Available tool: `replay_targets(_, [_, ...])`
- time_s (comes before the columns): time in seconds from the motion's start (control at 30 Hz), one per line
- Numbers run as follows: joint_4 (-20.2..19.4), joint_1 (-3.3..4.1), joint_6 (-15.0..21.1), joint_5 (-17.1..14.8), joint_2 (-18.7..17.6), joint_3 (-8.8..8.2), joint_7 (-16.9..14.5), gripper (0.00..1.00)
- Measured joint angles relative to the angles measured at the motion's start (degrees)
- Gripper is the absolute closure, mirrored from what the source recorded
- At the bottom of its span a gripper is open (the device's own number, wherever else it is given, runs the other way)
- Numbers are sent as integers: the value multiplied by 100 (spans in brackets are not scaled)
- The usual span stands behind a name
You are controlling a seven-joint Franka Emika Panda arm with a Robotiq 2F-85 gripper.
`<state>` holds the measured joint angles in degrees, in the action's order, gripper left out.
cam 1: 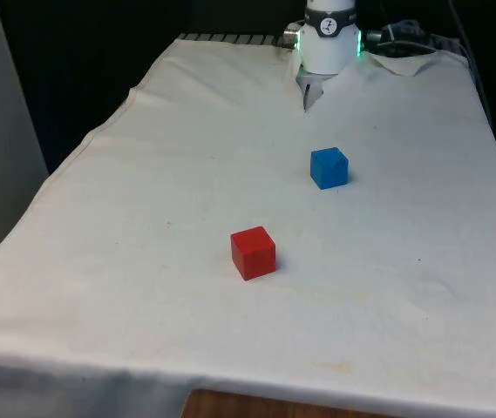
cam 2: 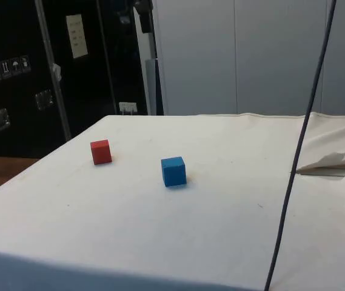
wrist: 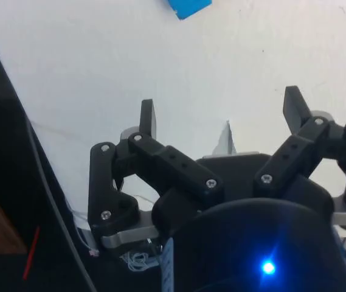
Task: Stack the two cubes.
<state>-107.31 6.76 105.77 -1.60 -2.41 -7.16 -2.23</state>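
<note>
A red cube (cam 1: 254, 252) (cam 2: 100, 151) rests on the white cloth toward the near middle of the table. Farther back and toward the front view's right sits a blue cube (cam 1: 329, 167) (cam 2: 173, 171), apart from the red one; a corner of the blue cube (wrist: 188, 8) also shows in the wrist view. My gripper (wrist: 220, 114) hovers high over the table's middle, roughly above the blue cube. Its fingers (wrist: 148, 118) stand wide apart with nothing between them.
The white cloth (cam 1: 143, 218) covers the whole table, with folds bunched at the far end near the robot base (cam 1: 329, 43). A dark cable (cam 2: 299, 151) hangs across the side view. The table's near edge (cam 1: 256, 396) drops off in front.
</note>
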Motion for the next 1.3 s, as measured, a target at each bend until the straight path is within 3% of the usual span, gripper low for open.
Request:
replay_targets(0.23, [-298,6,235,29,63,74,57,0])
replay_targets(0.77, [-1266,11,1209,338,424,441,401,0])
replay_targets(1.3, [-2166,11,2280,384,464,504,344,0])
